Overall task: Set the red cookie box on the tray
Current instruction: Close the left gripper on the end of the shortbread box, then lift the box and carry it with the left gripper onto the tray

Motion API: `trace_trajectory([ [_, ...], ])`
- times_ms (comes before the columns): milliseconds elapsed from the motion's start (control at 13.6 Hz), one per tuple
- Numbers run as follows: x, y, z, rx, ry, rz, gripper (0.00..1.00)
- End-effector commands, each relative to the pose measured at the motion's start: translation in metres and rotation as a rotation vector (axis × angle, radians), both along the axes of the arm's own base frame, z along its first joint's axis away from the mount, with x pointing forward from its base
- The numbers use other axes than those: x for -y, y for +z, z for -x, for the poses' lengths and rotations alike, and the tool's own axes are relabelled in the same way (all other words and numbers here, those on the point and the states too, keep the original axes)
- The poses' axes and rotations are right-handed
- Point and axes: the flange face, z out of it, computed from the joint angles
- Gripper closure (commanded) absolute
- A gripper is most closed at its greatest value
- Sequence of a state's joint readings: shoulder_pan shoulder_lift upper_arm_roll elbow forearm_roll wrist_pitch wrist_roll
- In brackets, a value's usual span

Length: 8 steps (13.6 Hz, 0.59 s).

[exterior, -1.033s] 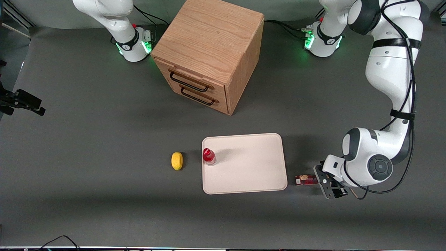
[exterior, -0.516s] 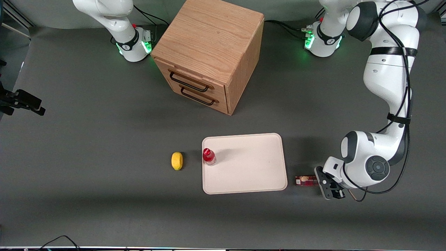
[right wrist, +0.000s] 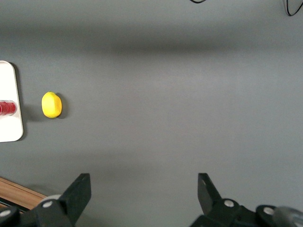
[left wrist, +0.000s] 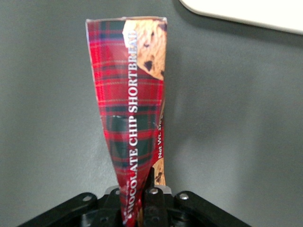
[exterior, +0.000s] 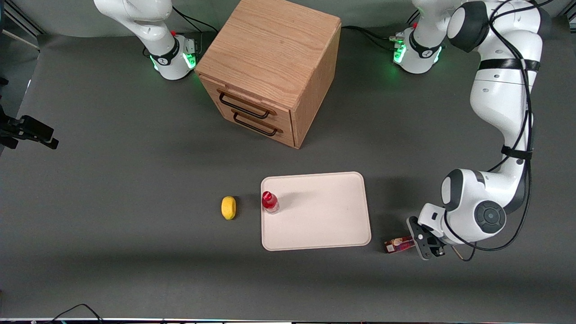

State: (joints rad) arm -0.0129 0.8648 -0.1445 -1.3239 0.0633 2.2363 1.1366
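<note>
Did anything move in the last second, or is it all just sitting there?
The gripper has shut on the red cookie box and shifted it a little nearer the front camera, now slightly tilted. The tray, small red-capped bottle, yellow lemon and wooden cabinet stayed put.

It looks like a robot lab: two white arms (exterior: pixel 499 103) bolted on a grey table (exterior: pixel 112 202), with loose cables (exterior: pixel 369 36).
</note>
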Motion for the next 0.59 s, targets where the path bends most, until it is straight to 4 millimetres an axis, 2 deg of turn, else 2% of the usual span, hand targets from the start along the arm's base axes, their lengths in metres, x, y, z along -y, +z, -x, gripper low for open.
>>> trace_trajectory([
  [0, 0.015, 0.059, 0.007, -0.043, 0.179, -0.01, 1.0],
  [148, 0.056, 0.098, 0.023, -0.09, 0.367, -0.03, 1.0],
  [295, 0.083, 0.13, 0.036, -0.104, 0.578, -0.035, 1.0],
  [369, 0.09, 0.142, 0.04, -0.107, 0.694, -0.034, 1.0],
  [516, 0.126, 0.151, 0.052, -0.122, 0.852, -0.017, 1.0],
])
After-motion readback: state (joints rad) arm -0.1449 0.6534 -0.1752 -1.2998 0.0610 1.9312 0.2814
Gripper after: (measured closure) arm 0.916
